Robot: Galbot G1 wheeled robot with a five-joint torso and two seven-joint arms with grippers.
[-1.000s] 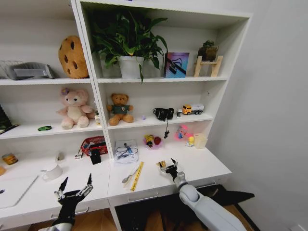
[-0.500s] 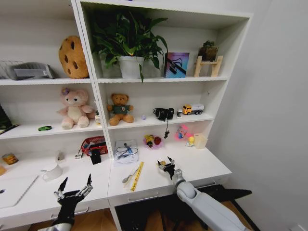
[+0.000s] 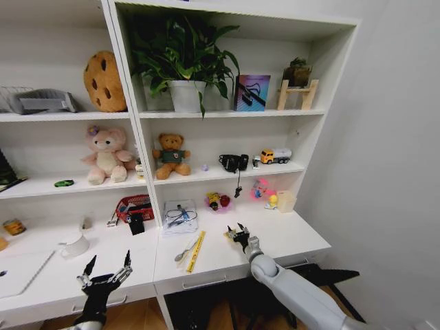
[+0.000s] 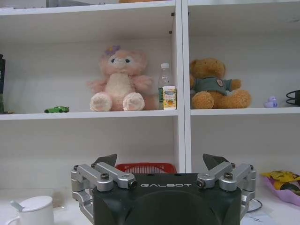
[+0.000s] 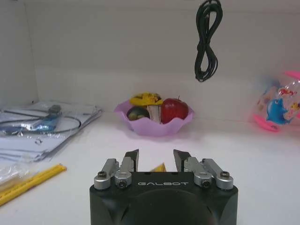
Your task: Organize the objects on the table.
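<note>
- Right gripper (image 3: 237,234), metal fingers (image 5: 131,158) parted a little, straddles a small yellow wedge (image 5: 159,168) on the smooth white desk (image 3: 289,237).
- Left gripper (image 3: 106,269), fingers spread wide and empty, hovers by the desk's front edge.
- Tiny green toy car (image 3: 64,183) sits on the shelf.

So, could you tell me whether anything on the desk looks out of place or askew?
The yellow ruler lies diagonally on the desk beside a spoon, and a black cable dangles off the shelf edge above. Nothing looks spilled or damaged.
</note>
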